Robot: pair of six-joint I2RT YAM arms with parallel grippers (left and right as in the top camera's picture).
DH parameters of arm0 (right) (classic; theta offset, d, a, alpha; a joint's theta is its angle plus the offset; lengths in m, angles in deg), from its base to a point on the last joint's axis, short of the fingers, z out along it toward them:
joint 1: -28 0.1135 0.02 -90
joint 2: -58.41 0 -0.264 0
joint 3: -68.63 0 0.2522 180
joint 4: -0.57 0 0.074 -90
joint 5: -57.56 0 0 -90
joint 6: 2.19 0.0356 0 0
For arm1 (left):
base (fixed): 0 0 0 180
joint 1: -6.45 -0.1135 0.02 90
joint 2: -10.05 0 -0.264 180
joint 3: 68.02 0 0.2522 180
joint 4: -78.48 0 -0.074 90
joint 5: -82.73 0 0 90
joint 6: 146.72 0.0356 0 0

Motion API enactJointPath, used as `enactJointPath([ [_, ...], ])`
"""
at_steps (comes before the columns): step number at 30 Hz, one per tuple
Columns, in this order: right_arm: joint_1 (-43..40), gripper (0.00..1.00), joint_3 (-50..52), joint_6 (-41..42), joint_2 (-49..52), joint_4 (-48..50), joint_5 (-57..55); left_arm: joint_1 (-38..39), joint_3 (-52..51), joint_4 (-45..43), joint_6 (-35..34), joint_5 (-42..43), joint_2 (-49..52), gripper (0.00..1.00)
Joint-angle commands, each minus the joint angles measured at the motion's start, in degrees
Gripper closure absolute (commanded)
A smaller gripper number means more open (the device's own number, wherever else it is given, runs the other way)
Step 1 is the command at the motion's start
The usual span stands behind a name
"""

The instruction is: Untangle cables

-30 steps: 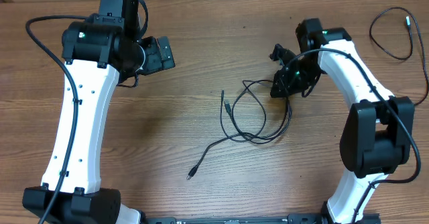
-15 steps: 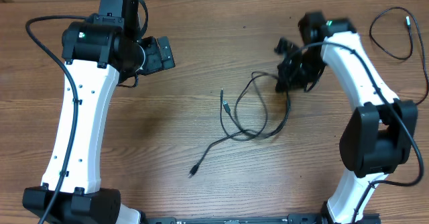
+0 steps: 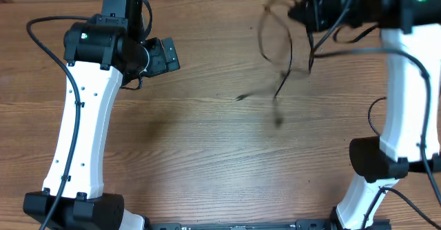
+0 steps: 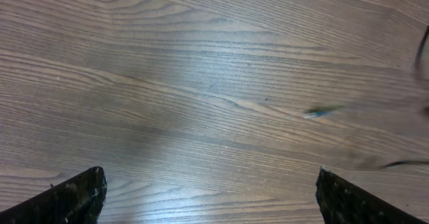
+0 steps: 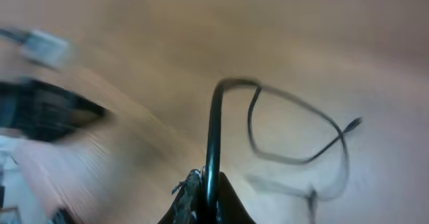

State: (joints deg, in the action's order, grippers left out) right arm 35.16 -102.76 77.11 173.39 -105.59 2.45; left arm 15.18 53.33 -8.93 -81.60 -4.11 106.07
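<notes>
- Several thin black cables (image 3: 288, 59) are hanging in a blurred, looping tangle over the table's (image 3: 207, 154) far right part, with their plug tips trailing toward the middle.
- The right gripper (image 3: 296, 11) is clamping one strand tightly between its fingers, and its arm is stretching out toward the far edge.
- The left gripper (image 3: 171, 54) is hovering near the far left side, with its jaws standing wide apart and holding nothing.

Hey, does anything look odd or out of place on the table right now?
Yes: the cables hang above the table in a blurred tangle from the shut right gripper, with loops crossing instead of lying flat and separate.
</notes>
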Motion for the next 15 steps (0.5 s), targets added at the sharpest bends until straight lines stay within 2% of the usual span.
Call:
enactJointPath([
  [1, 0.02, 0.96, -9.40, 0.35, -1.31, 3.56, 18.05, -0.09, 0.11, 0.00, 0.48, -0.39, 0.31, 0.00],
  [3, 0.02, 0.96, -12.70, 2.49, -1.31, 6.91, 21.51, -0.09, 0.11, 0.00, 0.48, -0.39, 0.31, 0.00],
  [7, 0.02, 0.96, -15.10, 4.74, -1.31, 9.35, 21.11, -0.09, 0.11, 0.00, 0.48, -0.39, 0.31, 0.00],
  [12, 0.02, 0.96, -13.05, 4.72, -0.46, 2.34, 11.67, -0.09, 0.11, 0.00, 0.48, -0.39, 0.31, 0.01],
  [15, 0.02, 0.87, -11.10, 4.70, 0.37, -1.79, 5.51, -0.09, 0.11, 0.00, 0.48, -0.39, 0.31, 0.00],
])
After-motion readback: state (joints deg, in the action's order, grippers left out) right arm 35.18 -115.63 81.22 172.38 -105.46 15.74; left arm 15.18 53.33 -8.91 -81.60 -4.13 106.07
